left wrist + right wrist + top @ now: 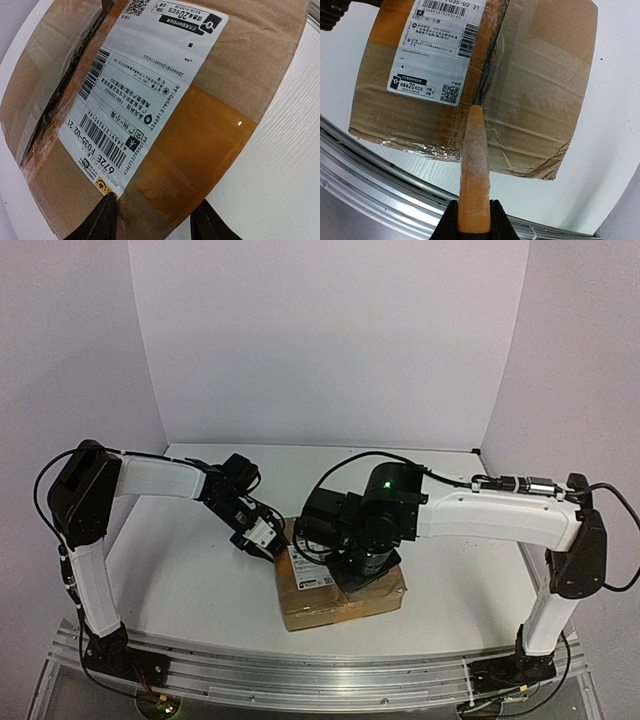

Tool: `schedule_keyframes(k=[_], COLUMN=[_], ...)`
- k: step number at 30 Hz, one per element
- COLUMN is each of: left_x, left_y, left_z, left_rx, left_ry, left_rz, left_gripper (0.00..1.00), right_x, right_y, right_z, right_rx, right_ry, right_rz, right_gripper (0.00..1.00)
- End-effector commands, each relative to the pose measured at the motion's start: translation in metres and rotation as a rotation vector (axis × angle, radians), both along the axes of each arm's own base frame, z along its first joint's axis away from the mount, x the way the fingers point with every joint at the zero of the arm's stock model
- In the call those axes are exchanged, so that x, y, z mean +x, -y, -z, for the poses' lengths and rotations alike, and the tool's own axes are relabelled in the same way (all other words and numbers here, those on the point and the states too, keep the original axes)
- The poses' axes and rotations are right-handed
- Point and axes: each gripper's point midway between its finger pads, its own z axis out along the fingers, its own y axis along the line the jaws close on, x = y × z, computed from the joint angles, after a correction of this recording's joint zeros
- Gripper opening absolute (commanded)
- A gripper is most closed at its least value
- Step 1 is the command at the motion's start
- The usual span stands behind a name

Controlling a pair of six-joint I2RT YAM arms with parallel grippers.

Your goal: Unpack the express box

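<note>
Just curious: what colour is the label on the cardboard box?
The label is white with black print; the left wrist view shows it best.

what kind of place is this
Probably a robot lab test booth: plain white walls boxing in a white table, two arms bolted to an aluminium rail, and an express box as the prop.

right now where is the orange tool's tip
Right wrist view: the orange tool in the right hand points at the centre seam of the express box, just right of the white label.
</note>
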Motion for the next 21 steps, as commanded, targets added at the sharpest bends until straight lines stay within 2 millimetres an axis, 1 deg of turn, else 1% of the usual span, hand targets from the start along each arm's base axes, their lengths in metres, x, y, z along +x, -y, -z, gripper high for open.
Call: schedule_keyframes(k=[1, 4, 8, 10, 12, 14, 17, 19, 21], left_x=[0.027, 0.027, 0.027, 0.024, 0.018, 0.01, 0.009, 0.005, 0.001], left_y=[-0.055, -0.056, -0.055, -0.054, -0.054, -0.052, -0.047, -0.046, -0.041], left_z=[0.065, 0.067, 0.066, 0.064, 0.058, 0.046, 0.022, 0.004, -0.02], left_rx=[0.291, 0.297, 0.292, 0.288, 0.287, 0.279, 0.26, 0.258, 0.241], left_ry=[-0.061, -0.066, -0.077, -0.092, -0.121, -0.169, -0.204, -0.226, -0.262], left_rz=[-0.258, -0.265, -0.272, -0.267, -0.241, -0.22, -0.192, -0.161, -0.128], left_gripper=[0.46, 0.46, 0.46, 0.46, 0.5, 0.58, 0.68, 0.72, 0.74], right_x=[-0.104, -0.107, -0.114, -0.109, -0.099, -0.087, -0.066, -0.051, -0.04], right_y=[0.015, 0.017, 0.013, 0.018, 0.023, 0.026, 0.025, 0.026, 0.026], right_z=[-0.009, -0.012, -0.006, 0.004, 0.01, 0.014, 0.013, 0.012, 0.011], right_rx=[0.024, 0.039, 0.053, 0.043, 0.035, 0.032, 0.042, 0.049, 0.058], right_ry=[-0.416, -0.428, -0.456, -0.422, -0.383, -0.35, -0.287, -0.251, -0.226], right_rz=[-0.082, -0.069, -0.089, -0.083, -0.075, -0.062, -0.055, -0.059, -0.07], right_gripper=[0.0, 0.0, 0.0, 0.0, 0.0, 0.0, 0.0, 0.0, 0.0])
